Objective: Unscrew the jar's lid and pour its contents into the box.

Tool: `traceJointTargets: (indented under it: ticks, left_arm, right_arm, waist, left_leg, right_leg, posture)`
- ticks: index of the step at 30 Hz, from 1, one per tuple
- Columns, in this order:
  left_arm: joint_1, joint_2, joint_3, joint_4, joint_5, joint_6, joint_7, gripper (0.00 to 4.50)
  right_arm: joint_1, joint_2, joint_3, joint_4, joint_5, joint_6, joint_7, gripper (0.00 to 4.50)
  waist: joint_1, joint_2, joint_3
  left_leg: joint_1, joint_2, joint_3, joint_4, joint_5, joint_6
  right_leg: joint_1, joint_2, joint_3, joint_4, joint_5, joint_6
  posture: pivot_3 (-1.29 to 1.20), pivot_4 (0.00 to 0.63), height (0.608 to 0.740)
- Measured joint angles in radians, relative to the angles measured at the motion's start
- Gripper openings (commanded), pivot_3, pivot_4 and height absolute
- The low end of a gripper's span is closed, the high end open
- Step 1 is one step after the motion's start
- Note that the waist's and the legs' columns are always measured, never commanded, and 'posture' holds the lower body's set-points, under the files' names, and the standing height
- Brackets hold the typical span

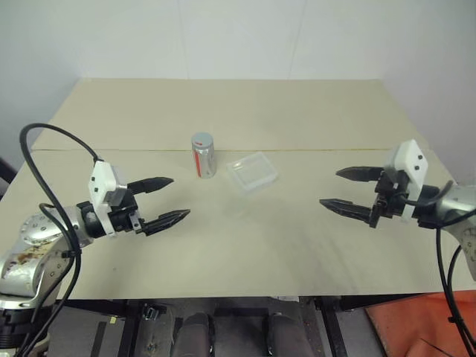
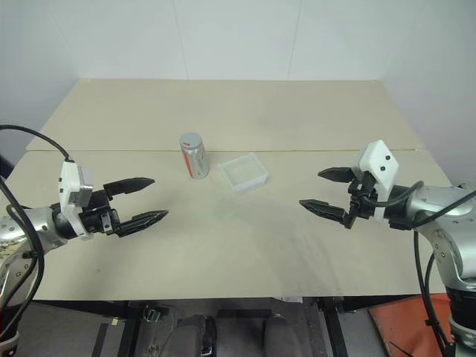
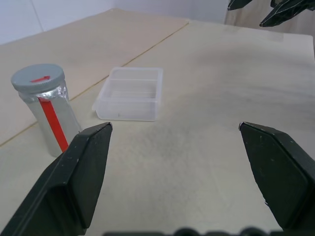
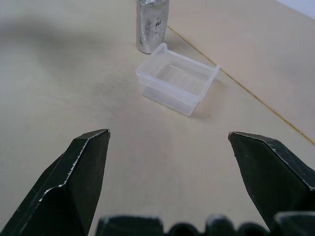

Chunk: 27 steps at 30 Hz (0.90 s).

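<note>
Black and tapered, the two fingers of the left gripper (image 1: 168, 199) stand spread wide apart with nothing between them, hovering above the pale beige table (image 1: 297, 245) on the robot's left side and pointing toward the middle. The right gripper (image 1: 346, 188) mirrors it on the robot's right, its black fingers also spread wide and holding nothing, pointing inward over bare tabletop. Neither gripper touches any object, and both are well apart from the things at the centre.

Between the two grippers and farther back on the table stands the jar (image 1: 203, 155), a small silvery cylinder, upright, with a red stripe running down its label. The lid (image 3: 38, 78), a flat grey disc with a small red mark on top, sits on the jar's mouth. What is inside the jar cannot be seen.

Just beside the jar, on its right as the robot faces it, lies the box (image 1: 252, 171), a shallow clear plastic container with rounded corners, open side up. It is turned at a slight angle to the table's edges. It does not touch the jar; in the left wrist view a narrow strip of table shows between them. The box looks empty.

A thin seam (image 1: 335, 149) runs across the table from left to right, close behind the jar and the box. A white wall (image 1: 238, 37) rises behind the table's far edge.
</note>
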Motion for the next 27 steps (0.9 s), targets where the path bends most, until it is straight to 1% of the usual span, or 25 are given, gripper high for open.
traceJointTargets:
  ticks: [5,9,12,17,20,23,25,27]
  left_arm:
    - [0.004,-0.002,-0.001,0.0,0.019,-0.001,0.004,4.48]
    - [0.041,-0.003,0.002,-0.006,0.027,-0.002,0.012,4.48]
    - [0.05,-0.026,0.001,-0.005,0.062,-0.021,0.047,4.48]
    - [0.049,-0.14,-0.014,0.038,0.119,-0.039,0.175,4.48]
    - [0.04,-0.224,-0.033,0.069,0.184,-0.082,0.274,4.48]
    - [-0.003,-0.349,-0.054,0.121,0.264,-0.138,0.418,4.48]
    - [-0.03,-0.404,-0.072,0.16,0.312,-0.182,0.481,4.48]
    - [-0.061,-0.432,-0.097,0.204,0.347,-0.223,0.509,4.48]
  right_arm:
    - [-0.011,0.012,0.006,0.003,-0.002,-0.004,-0.005,4.5]
    - [-0.033,0.012,0.009,0.016,-0.002,-0.006,0.001,4.5]
    - [-0.034,0.014,0.016,0.024,-0.004,-0.012,0.008,4.5]
    - [-0.038,0.025,0.02,0.024,-0.003,-0.013,0.014,4.5]
    - [-0.037,0.025,0.02,0.024,-0.003,-0.013,0.016,4.5]
    - [-0.041,0.025,0.02,0.023,-0.003,-0.013,0.016,4.5]
    - [-0.053,0.025,0.022,0.022,-0.003,-0.013,0.015,4.5]
    - [-0.059,0.025,0.025,0.02,-0.002,-0.013,0.015,4.5]
  waist:
    - [-0.001,0.0,0.0]
    - [-0.001,0.0,0.0]
    - [0.001,0.0,0.0]
    - [0.005,0.0,0.0]
    - [0.005,0.0,0.0]
    - [0.011,0.0,0.0]
    - [0.013,0.0,0.0]
    - [0.015,0.0,0.0]
  left_leg:
    - [0.0,0.0,0.0,0.0,0.0,0.0]
    - [0.0,0.0,0.0,0.0,0.0,0.0]
    - [0.0,0.0,0.0,0.0,0.0,0.0]
    - [0.0,0.0,0.0,0.0,0.0,0.0]
    - [0.0,0.0,0.0,0.0,0.0,0.0]
    - [0.0,-0.001,-0.001,0.001,0.0,0.0]
    - [0.0,-0.001,-0.001,0.001,0.0,0.0]
    - [0.0,-0.001,-0.001,0.001,0.0,0.0]
  right_leg:
    - [0.0,0.0,0.0,0.0,0.0,0.0]
    - [0.0,0.0,0.0,0.0,0.0,0.0]
    - [0.0,0.0,0.0,0.0,0.0,0.0]
    - [0.0,0.0,0.0,0.0,0.0,0.0]
    - [0.001,0.0,0.0,0.0,0.0,0.0]
    - [0.001,0.0,0.0,0.001,0.0,0.0]
    - [0.001,0.0,0.0,0.001,0.0,0.0]
    - [0.001,0.0,0.0,0.001,0.0,0.0]
  posture:
    - [0.0,0.15,0.74]
    - [0.0,0.15,0.74]
    - [0.0,0.15,0.74]
    - [0.0,0.15,0.74]
    - [0.0,0.15,0.74]
    - [0.0,0.15,0.74]
    - [0.0,0.15,0.74]
    - [0.0,0.15,0.74]
